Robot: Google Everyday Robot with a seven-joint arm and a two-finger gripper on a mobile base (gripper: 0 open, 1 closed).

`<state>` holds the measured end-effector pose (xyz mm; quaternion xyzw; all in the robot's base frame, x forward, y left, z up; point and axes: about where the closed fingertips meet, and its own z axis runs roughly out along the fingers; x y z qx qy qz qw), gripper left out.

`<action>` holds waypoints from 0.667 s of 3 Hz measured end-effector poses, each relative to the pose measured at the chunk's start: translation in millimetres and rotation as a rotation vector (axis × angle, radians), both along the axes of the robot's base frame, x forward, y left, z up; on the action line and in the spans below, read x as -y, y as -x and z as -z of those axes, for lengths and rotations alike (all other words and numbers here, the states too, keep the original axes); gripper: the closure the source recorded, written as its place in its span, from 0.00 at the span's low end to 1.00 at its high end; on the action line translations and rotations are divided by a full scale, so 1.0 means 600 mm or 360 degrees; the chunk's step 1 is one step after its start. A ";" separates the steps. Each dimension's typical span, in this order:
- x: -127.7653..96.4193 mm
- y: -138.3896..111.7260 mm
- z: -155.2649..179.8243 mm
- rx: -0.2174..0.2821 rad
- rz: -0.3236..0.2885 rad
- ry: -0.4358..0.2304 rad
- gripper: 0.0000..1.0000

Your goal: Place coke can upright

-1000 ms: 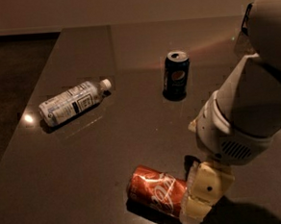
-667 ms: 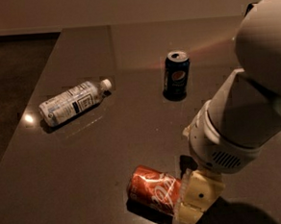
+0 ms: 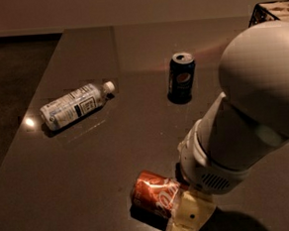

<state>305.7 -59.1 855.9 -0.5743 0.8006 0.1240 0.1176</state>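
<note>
Four items on the worktop [image 3: 136, 143]. Coke can [image 3: 155, 194]: lying on its side at the near edge, not yet upright. Gripper [image 3: 189, 216]: we log it closer than a second ago, now at the can's right end; whether it grips, we cannot tell. Pepsi can [image 3: 181, 77] and bottle [image 3: 74, 105]: farther back.
</note>
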 end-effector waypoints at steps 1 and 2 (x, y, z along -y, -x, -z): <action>-0.024 0.007 0.011 0.0001 -0.0034 0.0011 0.00; -0.035 0.003 0.017 0.0004 -0.0055 0.0022 0.18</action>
